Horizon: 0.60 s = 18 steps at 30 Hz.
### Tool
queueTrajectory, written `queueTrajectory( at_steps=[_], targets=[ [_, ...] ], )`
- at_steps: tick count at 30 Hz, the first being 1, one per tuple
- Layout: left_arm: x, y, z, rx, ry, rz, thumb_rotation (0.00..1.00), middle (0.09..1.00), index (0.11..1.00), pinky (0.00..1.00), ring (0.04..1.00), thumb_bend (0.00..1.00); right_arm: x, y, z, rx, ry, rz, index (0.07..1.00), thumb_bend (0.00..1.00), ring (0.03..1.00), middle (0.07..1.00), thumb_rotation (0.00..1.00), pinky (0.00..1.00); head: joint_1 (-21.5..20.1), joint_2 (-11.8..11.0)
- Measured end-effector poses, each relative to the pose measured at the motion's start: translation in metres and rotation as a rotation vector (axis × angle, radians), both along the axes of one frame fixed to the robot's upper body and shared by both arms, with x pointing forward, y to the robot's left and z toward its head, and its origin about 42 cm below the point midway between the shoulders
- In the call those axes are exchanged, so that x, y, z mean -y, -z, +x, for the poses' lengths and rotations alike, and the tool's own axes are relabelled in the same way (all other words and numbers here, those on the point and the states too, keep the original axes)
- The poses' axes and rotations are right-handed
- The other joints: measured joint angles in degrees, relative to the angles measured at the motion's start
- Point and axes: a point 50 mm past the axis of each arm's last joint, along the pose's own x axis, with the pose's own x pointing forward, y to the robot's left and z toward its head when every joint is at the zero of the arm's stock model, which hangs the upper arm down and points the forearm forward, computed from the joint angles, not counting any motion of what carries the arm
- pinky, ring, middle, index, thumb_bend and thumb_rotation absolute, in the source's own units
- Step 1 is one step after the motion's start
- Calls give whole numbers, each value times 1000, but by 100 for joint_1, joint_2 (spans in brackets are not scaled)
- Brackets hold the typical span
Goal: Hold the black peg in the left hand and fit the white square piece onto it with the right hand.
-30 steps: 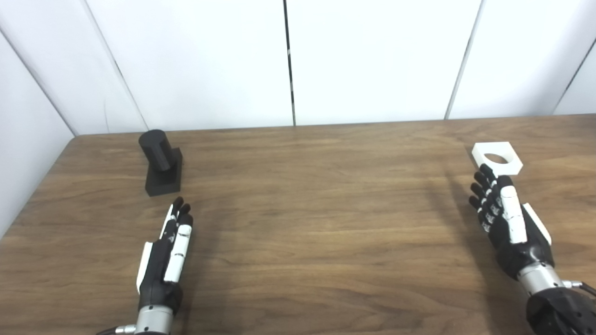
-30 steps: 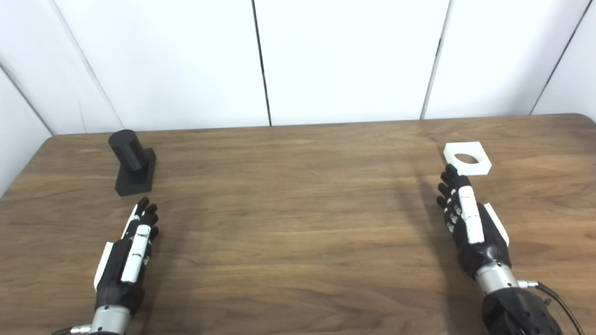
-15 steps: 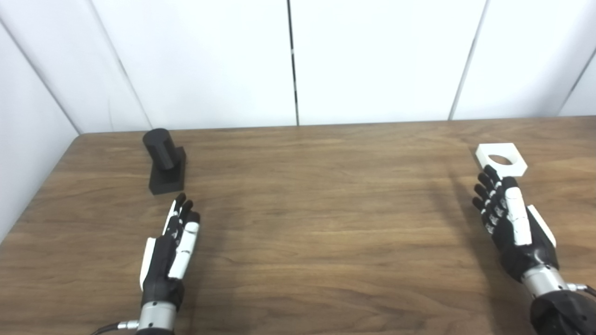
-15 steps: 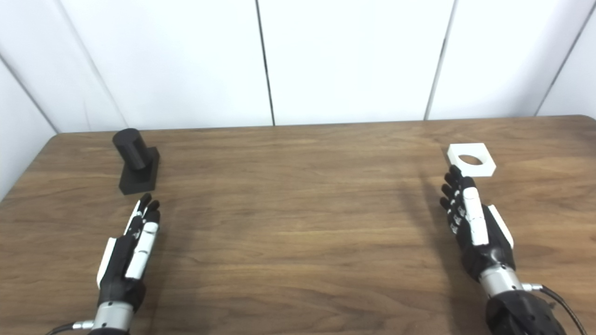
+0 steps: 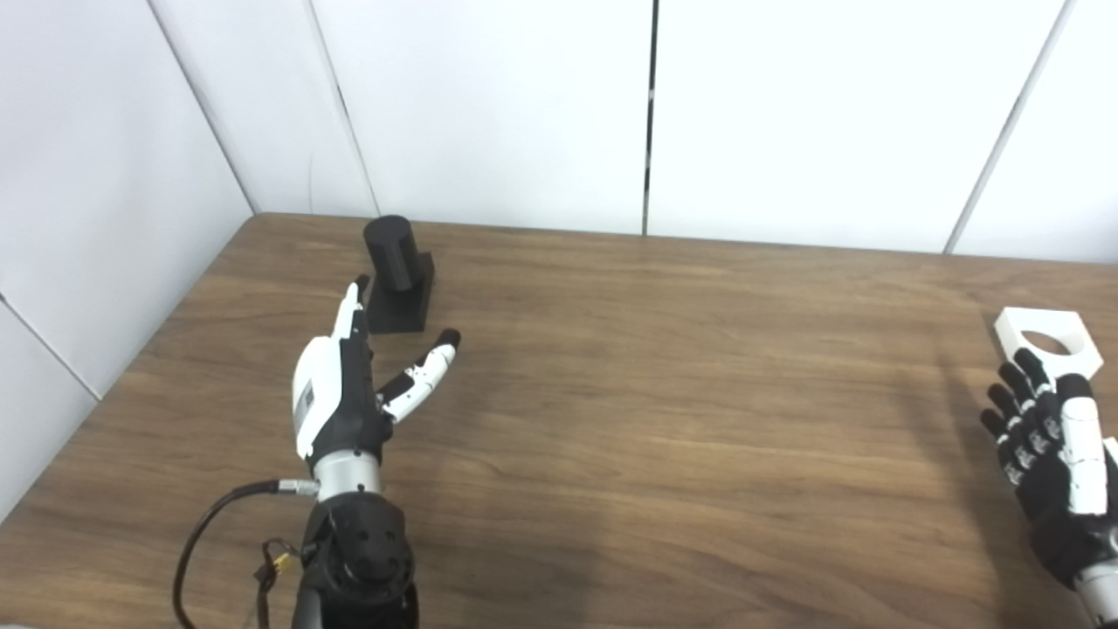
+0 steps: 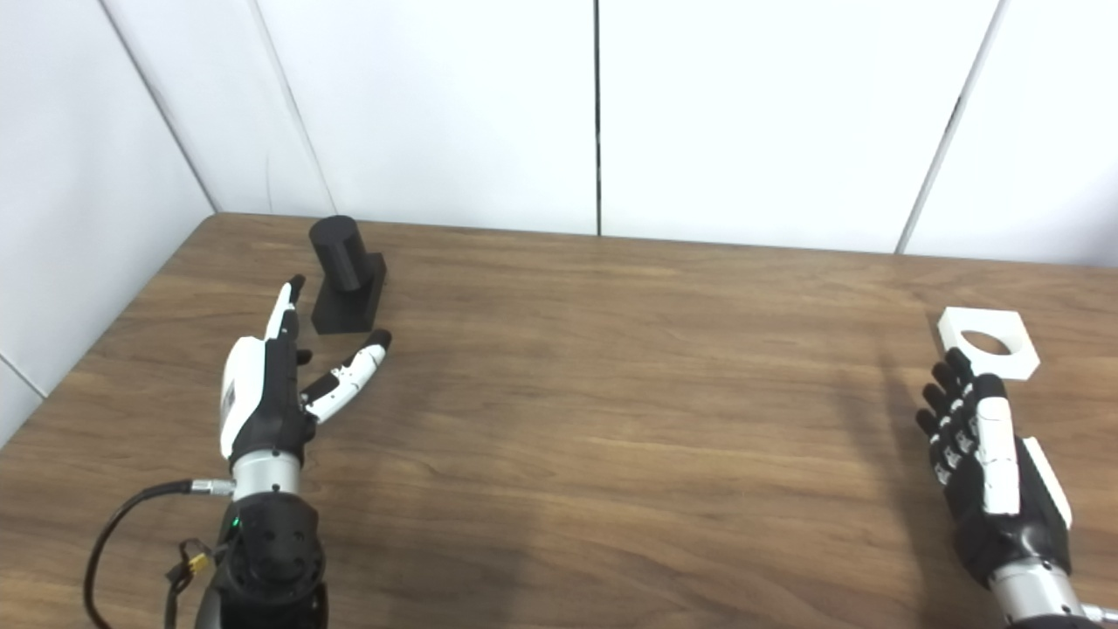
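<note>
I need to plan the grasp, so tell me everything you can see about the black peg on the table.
The black peg is matte black all over, plastic by the look of it: a round cylinder with a flat top rising from a rectangular block base. It looks upright on the wooden table, at the far left near the wall corner. Nothing holds it. The left hand is open just in front of it, fingers beside the base and thumb spread toward the right; whether they touch the base cannot be told.
</note>
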Motion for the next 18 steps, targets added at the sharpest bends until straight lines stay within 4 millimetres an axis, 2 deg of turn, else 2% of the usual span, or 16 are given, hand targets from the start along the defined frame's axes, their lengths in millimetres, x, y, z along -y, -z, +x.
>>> queueTrajectory(
  at_steps=[7, 18],
  targets=[
    [-3, -15, 30, -99, -41, 137, 603, 999, 991, 969, 999, 749, -1, -2, 3, 5, -12, -10, 1000, 582, 1000, 1000, 1000, 1000, 61, -44],
    [-17, 0, 80, -299, -87, 240, 640, 966, 959, 959, 964, 741, 3, -1, 3, -3, -7, -12, 1000, 561, 1000, 1000, 1000, 1000, 123, -79]
  ],
)
